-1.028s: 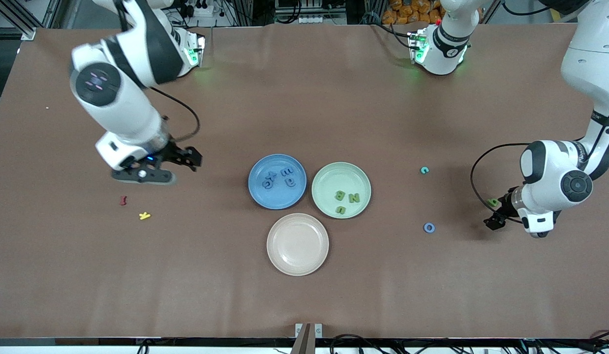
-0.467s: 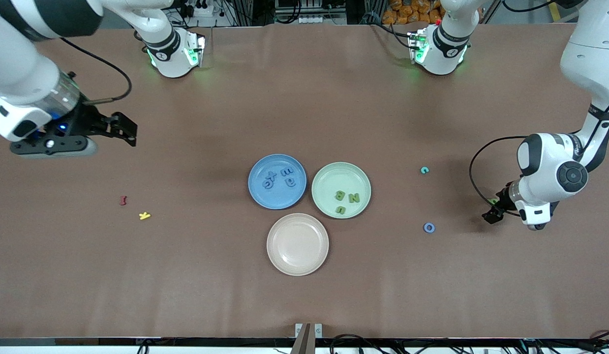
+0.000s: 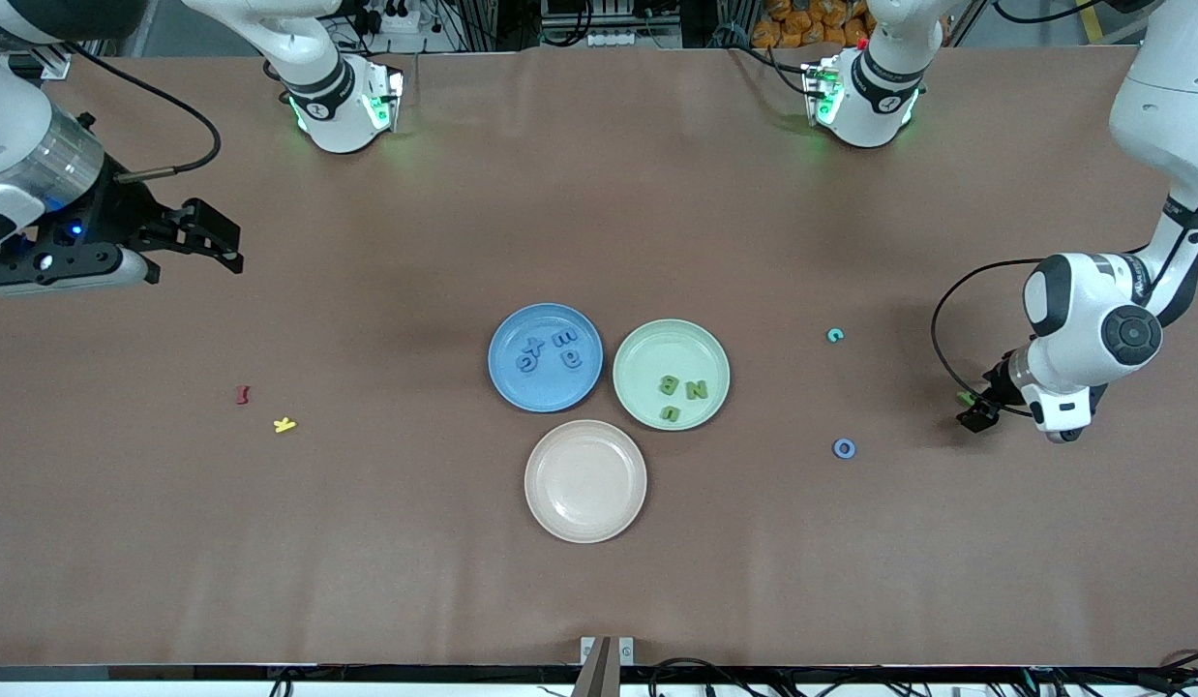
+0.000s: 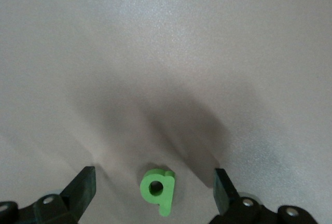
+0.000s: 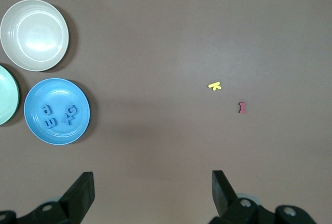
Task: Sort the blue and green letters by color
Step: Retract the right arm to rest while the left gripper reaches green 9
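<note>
A robotics lab — brown-covered table [image 3: 599,194], aluminium framing and cable bundles along its edge.

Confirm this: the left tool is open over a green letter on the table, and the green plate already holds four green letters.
Wrong on the count. The front view shows three green letters in the green plate, not four. The rest stands: the left wrist view shows the left tool open over a green letter lying on the table.
</note>
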